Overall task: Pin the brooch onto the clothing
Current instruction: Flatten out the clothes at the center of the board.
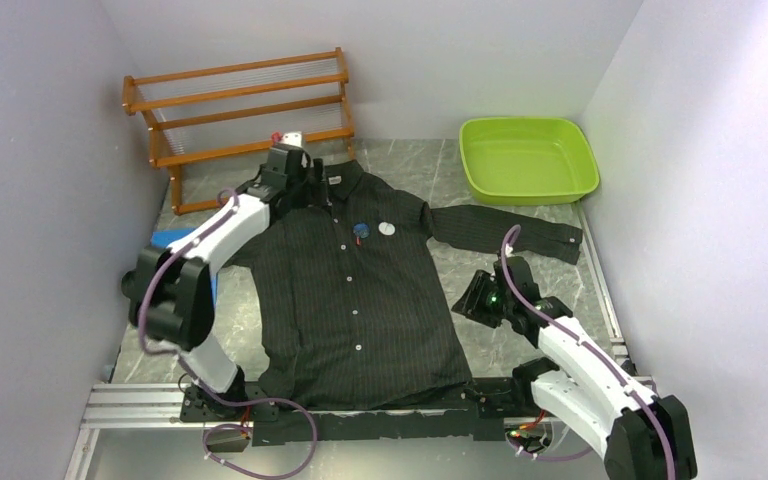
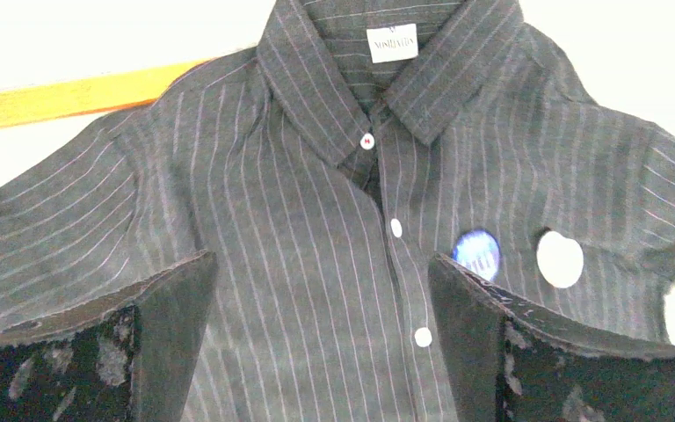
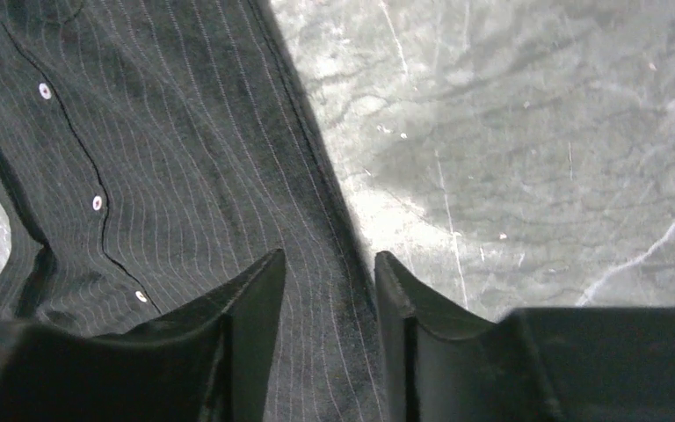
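The black pinstriped shirt [image 1: 360,300] lies flat on the table, collar to the back. In the left wrist view the shirt [image 2: 299,202] shows its white neck label [image 2: 392,42]. A round blue brooch [image 1: 360,230] and a round white brooch [image 1: 387,228] rest on its chest. Both show in the left wrist view, blue [image 2: 476,251] and white [image 2: 560,259]. My left gripper [image 1: 305,185] hovers by the collar, and in its own view [image 2: 321,299] it is wide open and empty. My right gripper [image 1: 465,300] is open and empty over the shirt's right side edge [image 3: 327,281].
A wooden rack [image 1: 240,105] stands at the back left and a green tub [image 1: 527,158] at the back right. A blue object [image 1: 173,240] lies under the left arm. Bare marbled table [image 3: 527,158] lies right of the shirt. Walls close in on both sides.
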### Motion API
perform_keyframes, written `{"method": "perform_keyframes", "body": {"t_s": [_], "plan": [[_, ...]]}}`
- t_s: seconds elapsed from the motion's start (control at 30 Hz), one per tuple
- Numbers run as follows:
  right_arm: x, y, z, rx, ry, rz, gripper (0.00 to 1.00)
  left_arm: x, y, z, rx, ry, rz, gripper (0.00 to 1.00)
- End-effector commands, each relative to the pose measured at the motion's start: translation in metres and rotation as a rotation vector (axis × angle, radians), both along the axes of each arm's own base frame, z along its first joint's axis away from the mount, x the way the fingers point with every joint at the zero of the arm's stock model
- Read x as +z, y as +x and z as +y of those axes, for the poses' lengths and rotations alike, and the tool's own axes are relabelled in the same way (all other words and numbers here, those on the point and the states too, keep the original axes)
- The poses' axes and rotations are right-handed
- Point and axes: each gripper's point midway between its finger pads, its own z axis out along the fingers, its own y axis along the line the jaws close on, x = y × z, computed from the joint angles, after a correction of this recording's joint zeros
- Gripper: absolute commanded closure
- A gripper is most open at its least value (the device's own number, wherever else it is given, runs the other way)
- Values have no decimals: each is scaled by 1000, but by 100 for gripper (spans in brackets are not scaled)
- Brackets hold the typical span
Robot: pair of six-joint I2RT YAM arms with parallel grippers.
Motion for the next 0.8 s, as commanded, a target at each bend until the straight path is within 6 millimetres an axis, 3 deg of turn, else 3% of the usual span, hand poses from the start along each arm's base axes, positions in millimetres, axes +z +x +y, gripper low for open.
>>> {"method": "perform_keyframes", "body": {"t_s": [0.0,0.17,0.27,0.4,0.5,0.77], "plan": [[29,26,11,62,19,-120,50,23,-42,18,36,-22,-16,5],[30,32,16,72,35,-139,34,27,-92,51,89,-137,5,5],[26,33,21,79,57,-127,22,16,-122,73,164,-235,26,4],[17,37,20,74,49,-108,9,6,-147,85,226,-384,16,4],[18,47,15,73,17,-127,1,2,-155,91,261,-454,-22,4],[51,94,-23,-42,-2,-291,0,-7,-148,105,297,-473,-66,4]]}}
